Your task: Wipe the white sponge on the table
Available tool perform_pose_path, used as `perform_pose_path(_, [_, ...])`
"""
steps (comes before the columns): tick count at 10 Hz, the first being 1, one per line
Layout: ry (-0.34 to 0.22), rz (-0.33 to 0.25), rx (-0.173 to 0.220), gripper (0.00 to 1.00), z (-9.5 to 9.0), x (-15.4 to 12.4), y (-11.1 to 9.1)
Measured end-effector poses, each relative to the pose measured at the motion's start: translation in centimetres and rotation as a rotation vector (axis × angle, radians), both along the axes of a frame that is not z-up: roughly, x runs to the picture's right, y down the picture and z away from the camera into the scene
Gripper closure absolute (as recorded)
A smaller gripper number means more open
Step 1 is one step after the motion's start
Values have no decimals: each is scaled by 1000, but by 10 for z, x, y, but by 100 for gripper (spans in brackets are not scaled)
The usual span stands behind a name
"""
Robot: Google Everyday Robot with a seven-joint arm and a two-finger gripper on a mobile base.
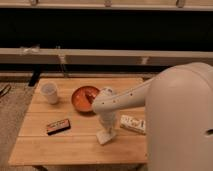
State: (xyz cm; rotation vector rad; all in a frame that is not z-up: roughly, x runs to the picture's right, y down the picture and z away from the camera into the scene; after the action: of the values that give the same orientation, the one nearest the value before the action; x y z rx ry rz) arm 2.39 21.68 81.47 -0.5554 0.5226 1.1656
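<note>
The white sponge (104,136) rests on the light wooden table (65,147), a little right of its middle and near the front edge. My gripper (106,129) points straight down onto the sponge's top and is shut on it, pressing it against the planks. The white arm reaches in from the right and hides part of the table behind it.
A white cup (49,92) stands at the back left. Just behind the gripper sits an orange bowl (84,98). A dark box with an orange label (58,126) lies front left, and a white printed packet (132,123) lies just right of the sponge. The robot's large white body (182,125) fills the right side.
</note>
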Motion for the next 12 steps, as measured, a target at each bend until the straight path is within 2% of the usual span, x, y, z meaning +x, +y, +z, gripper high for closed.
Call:
perform_pose_path(1, [-3,-1,7,100,6,-7,-8])
perform_pose_path(4, [-51,-12,35,100,18,-50,-33])
perform_pose_path(7, [-122,-69,60,100,22,-97,-52])
perform_pose_path(9, [-182,-132,60,100,13,-129,-43])
perform_pose_path(12, [-245,-194,60,100,1,-155,-29])
